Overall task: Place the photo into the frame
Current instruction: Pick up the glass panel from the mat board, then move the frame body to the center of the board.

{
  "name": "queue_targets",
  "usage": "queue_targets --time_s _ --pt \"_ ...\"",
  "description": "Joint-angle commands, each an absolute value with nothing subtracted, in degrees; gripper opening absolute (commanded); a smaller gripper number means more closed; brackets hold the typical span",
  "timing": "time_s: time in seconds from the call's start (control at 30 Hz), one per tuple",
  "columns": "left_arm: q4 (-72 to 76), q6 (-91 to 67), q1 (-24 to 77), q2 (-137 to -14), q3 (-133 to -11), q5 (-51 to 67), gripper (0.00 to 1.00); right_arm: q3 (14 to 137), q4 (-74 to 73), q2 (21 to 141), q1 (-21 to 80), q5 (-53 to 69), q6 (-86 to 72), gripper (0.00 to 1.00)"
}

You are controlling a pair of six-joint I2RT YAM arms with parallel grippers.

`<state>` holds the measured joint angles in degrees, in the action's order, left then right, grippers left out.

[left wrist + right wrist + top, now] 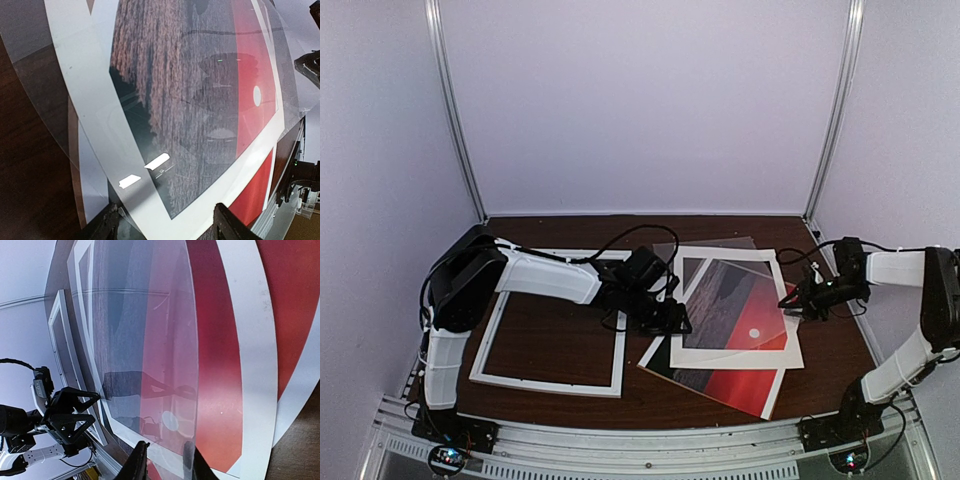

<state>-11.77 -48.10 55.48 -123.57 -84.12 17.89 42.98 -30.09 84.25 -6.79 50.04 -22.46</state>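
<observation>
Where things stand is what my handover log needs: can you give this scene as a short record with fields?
frame: flat on the table, left side, nothing in it
photo: right of the frame, flat, under the mat
mat: lying on the photo, skewed to it
clear sheet: on top of the mat
left pincer: open, at the mat's left edge
right pincer: at the clear sheet's right edge; grip unclear
task: photo not yet in frame

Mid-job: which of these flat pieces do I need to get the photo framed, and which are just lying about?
For the job:
photo, red sunset print, on the right
frame, white, on the left

Lying about:
white mat, on top of the photo
clear sheet, over the mat
</observation>
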Motion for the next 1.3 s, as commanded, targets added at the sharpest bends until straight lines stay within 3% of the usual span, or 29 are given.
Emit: queue_targets --time_s 0.0,0.43,0.67,0.8,1.03,1.27 --pt "-13.91 -47.9 54.93 -123.93 -83.71 16.43 0.66 45.86 -30.54 85.27 -5.4 49.18 -21.23 0.26" --pt "-13.87 -47.86 54.93 -124.27 -83.73 16.61 0.66 50.75 -33.46 89.15 -2.97 46.32 -18.89 0.22" --pt "-13.89 -47.9 54.93 -124.15 -83.69 16.63 0.66 51.68 -35.16 88.16 -2.81 45.71 -18.53 0.12" --pt "-13.21 -47.68 54.85 -123.48 -83.37 16.74 0.67 52.44 -36.69 85.81 -2.81 45.44 -18.46 0.0" --pt "-13.53 -44.94 52.93 -118.56 -82.97 16.98 0.73 54.13 -38.39 79.9 -2.78 45.73 -19.82 0.0" --pt "-23.31 -38.8 45.28 -108.37 -80.58 12.51 0.78 58.58 -39.33 74.32 -2.06 47.04 -22.95 0.0"
